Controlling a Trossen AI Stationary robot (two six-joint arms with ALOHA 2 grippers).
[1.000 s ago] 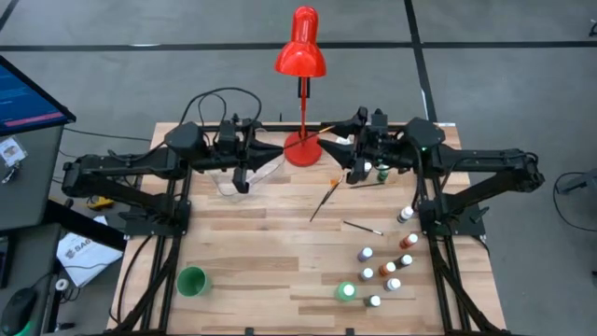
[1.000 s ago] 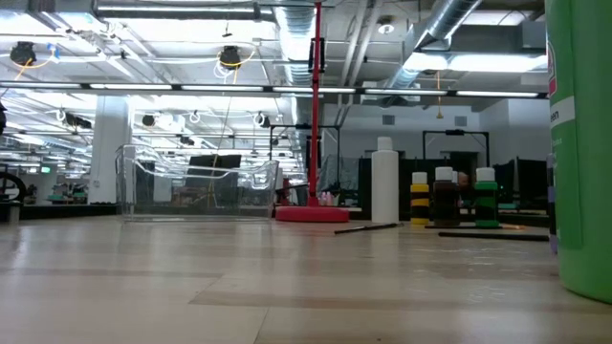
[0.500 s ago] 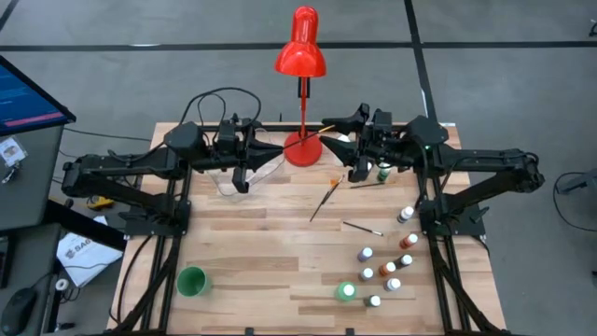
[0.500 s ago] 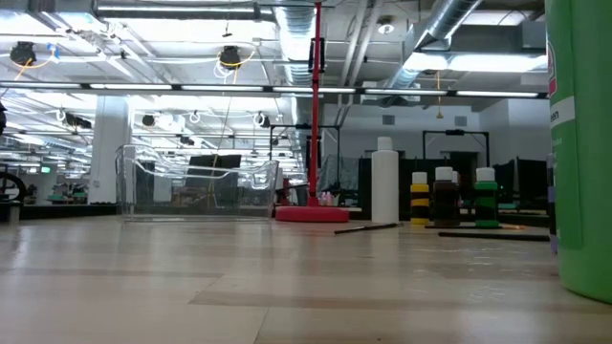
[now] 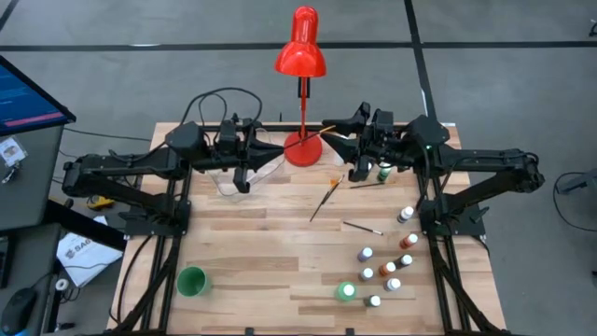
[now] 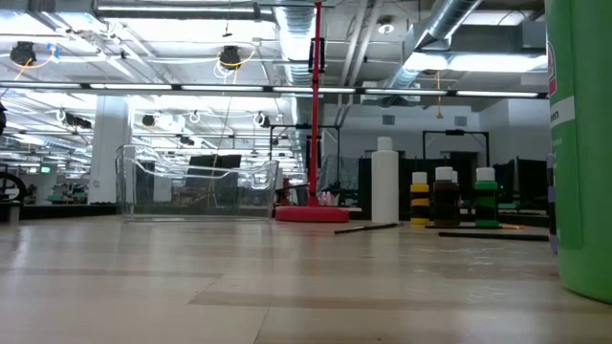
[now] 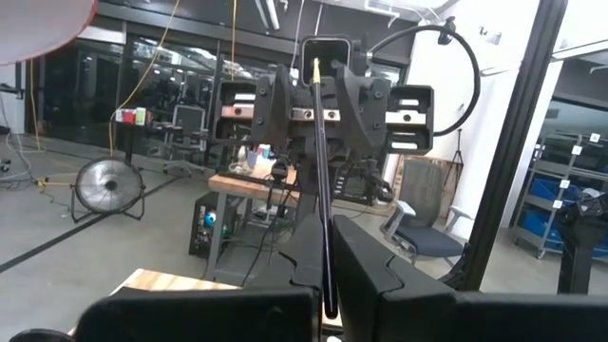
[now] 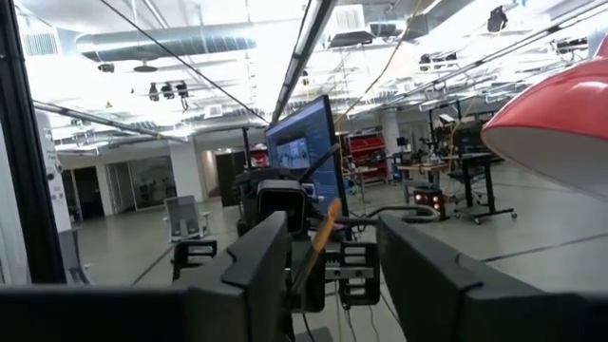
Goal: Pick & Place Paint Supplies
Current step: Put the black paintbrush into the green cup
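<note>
Above the table's far edge, both arms reach inward and meet: the left gripper pinches a thin brush pointing toward two o'clock, whose tip lies between the right gripper's spread fingers.

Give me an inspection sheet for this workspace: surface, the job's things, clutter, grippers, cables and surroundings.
Surface: wooden table, bare in the middle.
Job's things: paint bottles clustered near the right front; two brushes lying loose mid-table; one brush spans between both grippers above the table.
Clutter: red desk lamp at the back edge; clear container under the left arm; green cup at the left front.
Grippers: left gripper shut on that brush; right gripper around its other end, fingers not fully closed.
Cables: black loop behind the left arm.
Surroundings: monitor at far left.
</note>
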